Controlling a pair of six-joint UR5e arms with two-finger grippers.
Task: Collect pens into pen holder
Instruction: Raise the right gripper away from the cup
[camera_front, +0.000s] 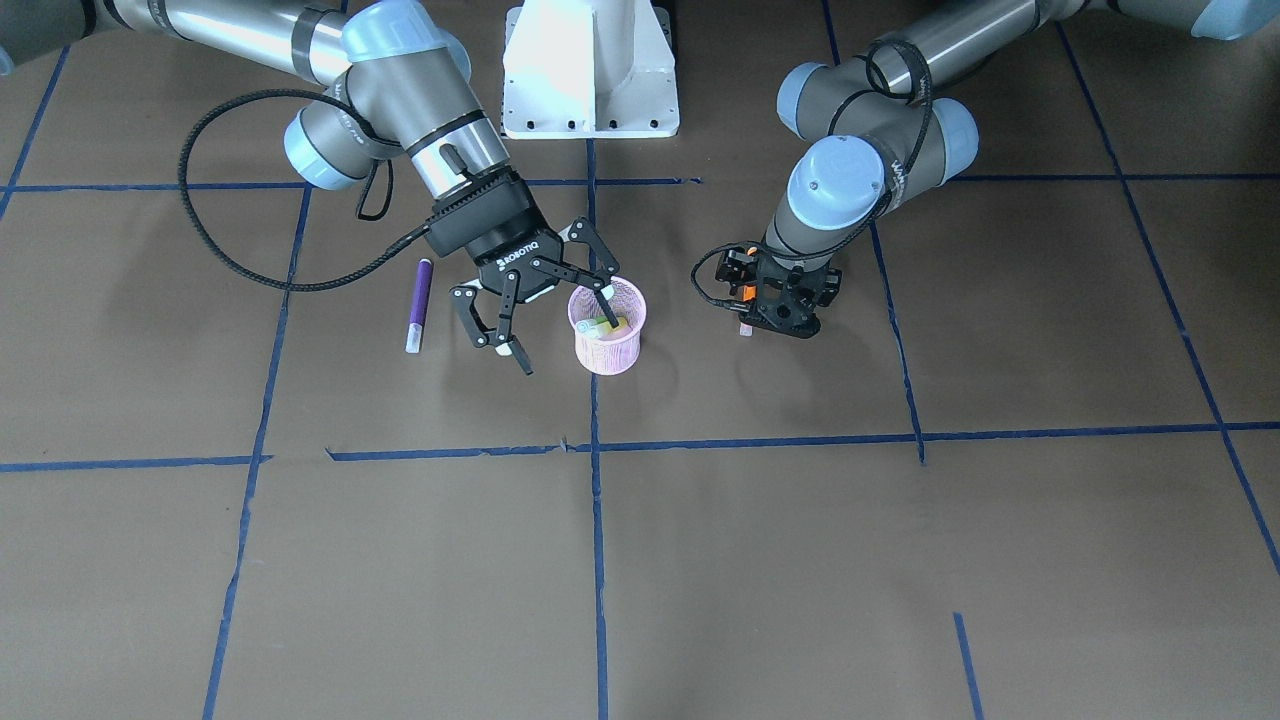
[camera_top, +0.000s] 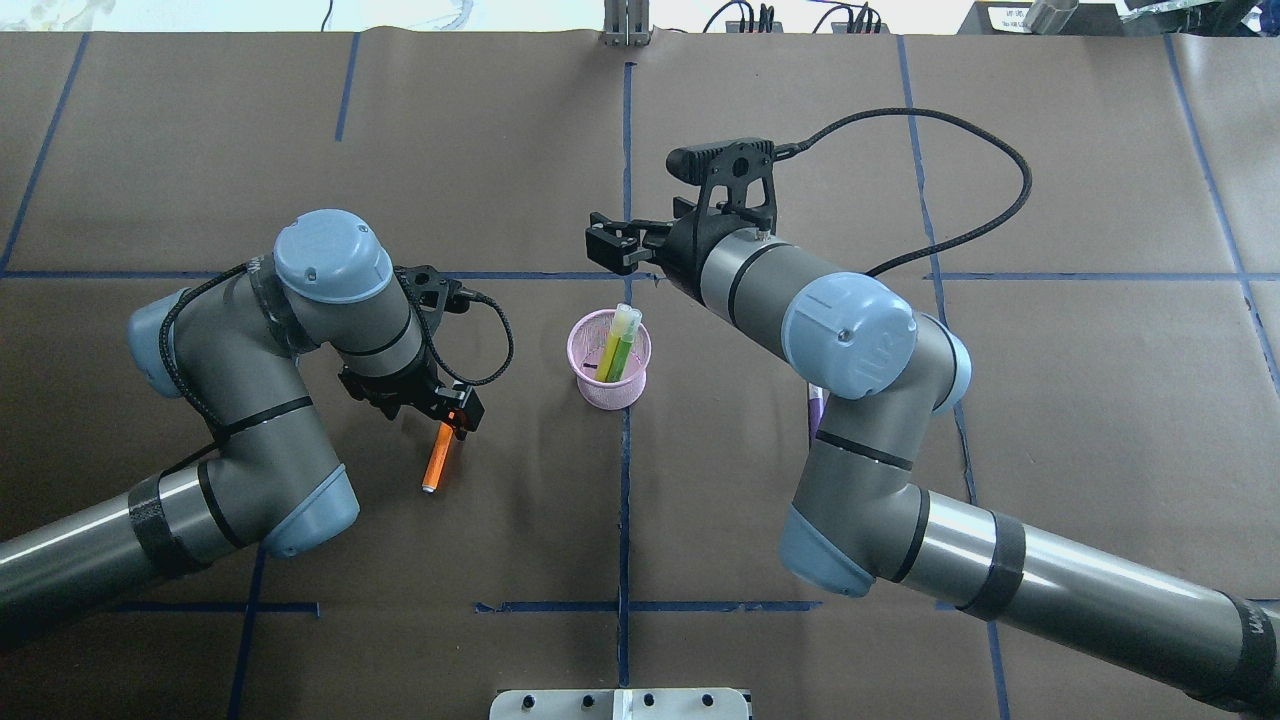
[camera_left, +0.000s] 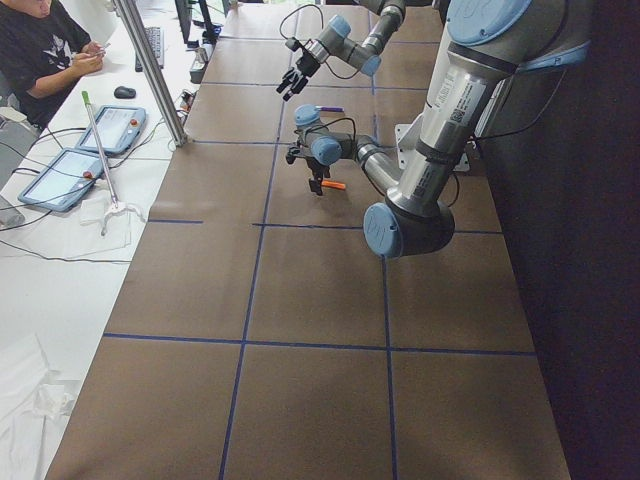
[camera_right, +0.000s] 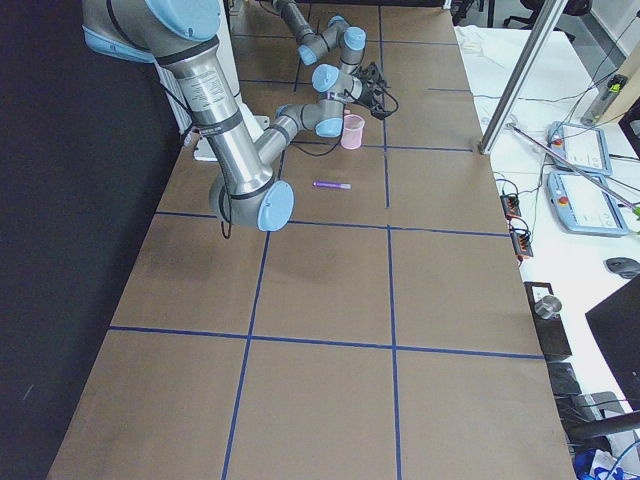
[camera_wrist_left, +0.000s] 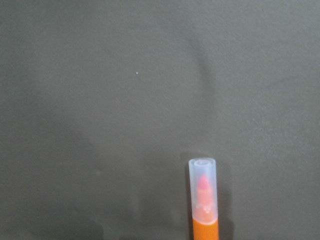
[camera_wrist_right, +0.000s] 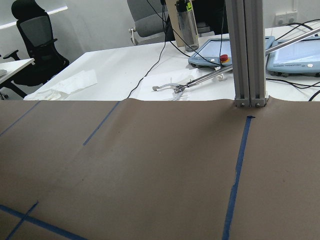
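The pink mesh pen holder (camera_top: 608, 385) stands upright mid-table, also seen as the pen holder (camera_front: 608, 350). A green pen (camera_top: 617, 347) leans inside it, cap up. My right gripper (camera_front: 565, 345) hangs open just beside the holder, high above the table, holding nothing. A purple pen (camera_front: 419, 305) lies flat on the table on the right arm's side. My left gripper (camera_top: 452, 407) points down, open over an orange pen (camera_top: 436, 462) near its capped end. That pen lies level, on the table. Its whitish cap (camera_wrist_left: 202, 192) shows in the left wrist view.
Blue tape lines (camera_front: 596, 440) cross the brown table cover. The white robot base (camera_front: 590, 70) stands behind the holder. The right arm's cable (camera_top: 960, 180) loops over the table. A person (camera_left: 40, 50) sits at a white side desk with pendants (camera_left: 60, 175).
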